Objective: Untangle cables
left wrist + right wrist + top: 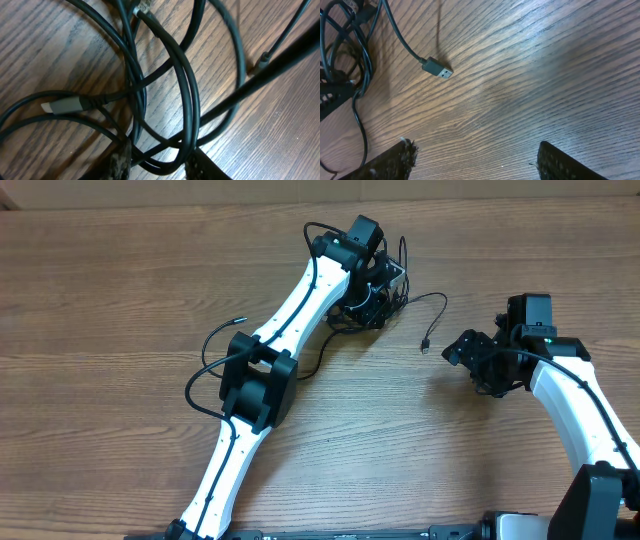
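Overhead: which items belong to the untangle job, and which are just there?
Job:
- knotted cables
- loose strand
- its USB plug

Not job:
- arm wiring
- table

wood-grain table (110, 300) filling the view, soft even light, pale strip along the far edge
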`<state>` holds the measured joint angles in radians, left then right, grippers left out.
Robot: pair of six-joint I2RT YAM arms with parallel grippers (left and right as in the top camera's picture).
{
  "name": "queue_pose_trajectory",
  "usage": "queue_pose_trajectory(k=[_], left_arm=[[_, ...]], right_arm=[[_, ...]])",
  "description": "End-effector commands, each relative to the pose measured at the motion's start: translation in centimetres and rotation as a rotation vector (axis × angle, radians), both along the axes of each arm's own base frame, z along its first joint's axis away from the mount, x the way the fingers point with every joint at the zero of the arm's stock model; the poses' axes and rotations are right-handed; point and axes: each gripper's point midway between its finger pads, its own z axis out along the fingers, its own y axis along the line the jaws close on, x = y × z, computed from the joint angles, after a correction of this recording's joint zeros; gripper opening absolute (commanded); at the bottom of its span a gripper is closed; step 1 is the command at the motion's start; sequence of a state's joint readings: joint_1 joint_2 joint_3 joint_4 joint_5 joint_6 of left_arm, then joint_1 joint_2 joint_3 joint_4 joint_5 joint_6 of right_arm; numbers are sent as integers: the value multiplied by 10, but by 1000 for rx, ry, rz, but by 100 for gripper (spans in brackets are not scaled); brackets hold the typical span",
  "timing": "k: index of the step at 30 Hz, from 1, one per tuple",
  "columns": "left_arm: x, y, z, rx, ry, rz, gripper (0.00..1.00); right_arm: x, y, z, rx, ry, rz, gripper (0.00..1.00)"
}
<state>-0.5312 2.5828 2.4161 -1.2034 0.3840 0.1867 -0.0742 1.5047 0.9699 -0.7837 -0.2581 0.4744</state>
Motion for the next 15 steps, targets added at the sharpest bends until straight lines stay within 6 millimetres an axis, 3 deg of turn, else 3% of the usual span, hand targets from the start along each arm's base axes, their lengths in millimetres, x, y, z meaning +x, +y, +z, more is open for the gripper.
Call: queue_pose_trajectory(k=[1,3,5,6,10,15], left_arm=[[-7,-6,-11,13,12,-29,28],[-7,-6,-12,13,12,-30,24],[-8,-7,-12,13,15,-28,15],[-8,-7,-12,14,17,-24,5],[-11,-4,-5,18,36,-5,4],[-14,9,37,15,34,12,4]], right_arm=[[4,-2,6,-6,-22,-2,76],[4,-2,6,-5,-22,-1,76],[4,-2,6,-4,-22,-1,76],[4,-1,6,-1,-22,0,76],[4,1,7,13,-26,5,76],[16,20,19,111,-106,82,77]])
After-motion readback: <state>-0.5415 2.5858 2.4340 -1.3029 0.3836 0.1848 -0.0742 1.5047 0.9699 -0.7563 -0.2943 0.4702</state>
